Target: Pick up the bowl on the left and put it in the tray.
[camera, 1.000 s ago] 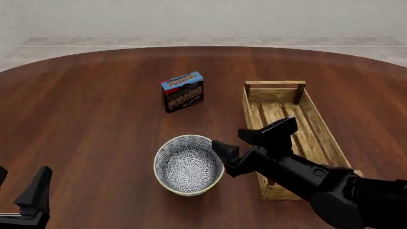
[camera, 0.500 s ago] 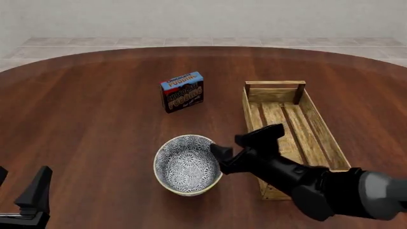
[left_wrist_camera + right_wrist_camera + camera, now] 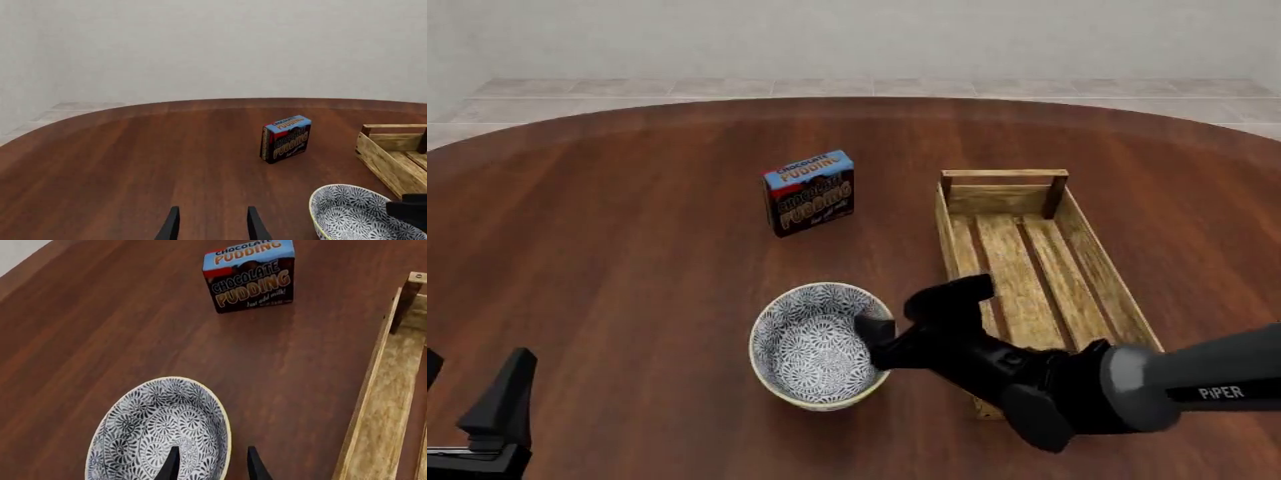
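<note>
— Desk [image 3: 627,230]?
— Round, dark reddish wood, carrying everything, reaching well past both sets of fingers.

— Tray [image 3: 1034,275]?
— Long slatted light-wood crate, flat on the desk, just beside the right fingers [image 3: 908,315] on their outer side, a raised bar at its far end. Seen along one edge of the right wrist view [image 3: 383,405] and at the edge of the left wrist view [image 3: 393,155].

— Bowl [image 3: 818,345]?
— Upright on the desk, directly at the right fingers' tips, between the tray and the left fingers [image 3: 481,400]. Blue-grey pattern inside, cream rim. In the right wrist view [image 3: 160,432] one right fingertip over the patterned inside, the other just outside the rim, so straddling the rim on the tray side.

— Pudding box [image 3: 810,192]?
— Standing upright, well beyond the right fingers' tips, apart from bowl and tray.

— Right fingers [image 3: 210,462]?
— Spread apart, released, not clamped on the rim.

— Left fingers [image 3: 210,225]?
— Parted too, holding nothing, low at the near desk edge, well apart from the bowl.
</note>
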{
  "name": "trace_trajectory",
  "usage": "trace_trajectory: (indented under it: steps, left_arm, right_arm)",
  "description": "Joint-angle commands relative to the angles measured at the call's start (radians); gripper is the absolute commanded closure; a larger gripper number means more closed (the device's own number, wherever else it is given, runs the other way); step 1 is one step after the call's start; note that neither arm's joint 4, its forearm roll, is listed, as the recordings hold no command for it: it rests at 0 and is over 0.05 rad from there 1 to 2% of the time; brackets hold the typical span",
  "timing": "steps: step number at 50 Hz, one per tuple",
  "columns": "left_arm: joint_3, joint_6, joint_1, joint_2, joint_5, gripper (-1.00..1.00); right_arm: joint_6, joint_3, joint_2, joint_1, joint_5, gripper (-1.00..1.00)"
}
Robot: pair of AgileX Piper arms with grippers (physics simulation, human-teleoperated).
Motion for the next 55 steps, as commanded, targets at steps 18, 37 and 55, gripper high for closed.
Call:
trace_trajectory:
  steps: [18,37,55]
  left_arm:
    - [0.0,0.0,0.0,0.0,0.0,-1.0]
    - [0.0,0.0,0.0,0.0,0.0,-1.0]
    - [0.0,0.0,0.0,0.0,0.0,-1.0]
  right_arm:
    - [0.074,-0.08,0.223,0.012,-0.05,-1.0]
    - [0.029,-0.062,0.198,0.026,-0.043,1.0]
    - [-0.129,0.045,-0.072,-0.014,0.005,1.0]
